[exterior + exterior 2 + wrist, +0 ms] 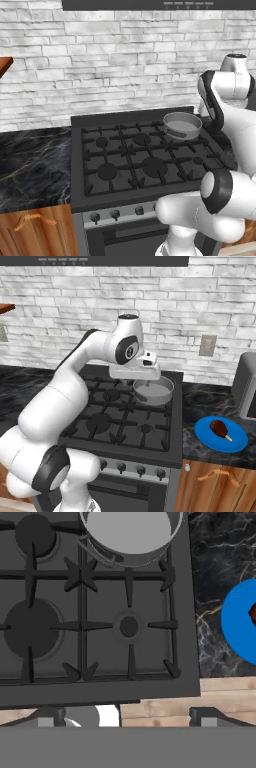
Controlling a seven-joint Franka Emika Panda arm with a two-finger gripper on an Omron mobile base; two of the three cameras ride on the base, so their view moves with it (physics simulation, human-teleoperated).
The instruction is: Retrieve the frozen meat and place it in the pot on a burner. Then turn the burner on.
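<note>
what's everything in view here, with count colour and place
pot: 1, grey metal, on the stove's back right burner
frozen meat: 1, dark red-brown with a tan bit, on the blue plate
blue plate: 1, blue, on the counter right of the stove
stove: 1, black with dark grates, between the counters
stove knobs: a row, dark, on the stove's front panel
counter: black marble, on both sides of the stove
wall outlet: 1, grey, on the brick wall right of the stove
appliance: 1, grey, at the right edge on the counter
claw: 1, dark tips, above the stove's front right part, apart
</note>
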